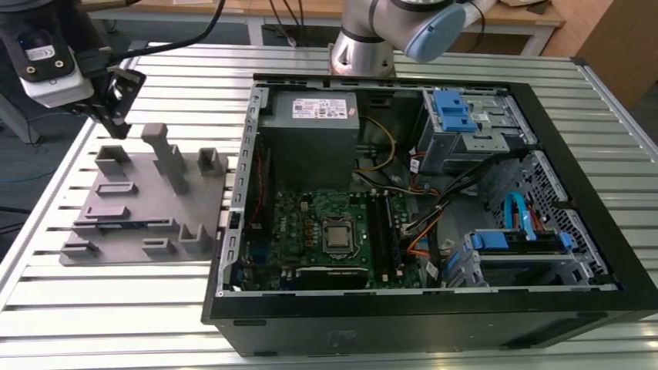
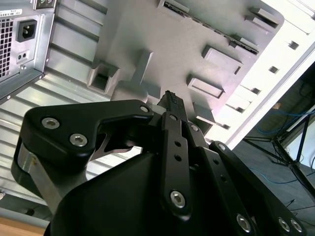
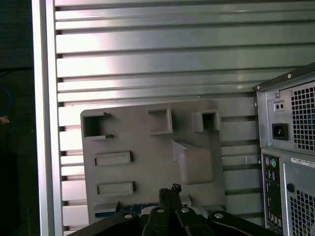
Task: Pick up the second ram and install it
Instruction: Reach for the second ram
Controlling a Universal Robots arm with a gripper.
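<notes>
Gripper (image 1: 117,127) hovers over grey fixture (image 1: 134,196), jaws closed on nothing, tips pressed together in both wrist views. 2nd ram (image 1: 122,225) sits in a fixture slot, apart from gripper. It's a thin, long, dark strip w/ bluish label patches. Open PC case (image 1: 411,324) is just beside fixture.

I've got an open computer case (image 1: 432,327) on the slatted metal table (image 1: 103,308), green motherboard (image 1: 308,212) inside; just beside it, a grey fixture plate (image 1: 149,210), plastic I think.
</notes>
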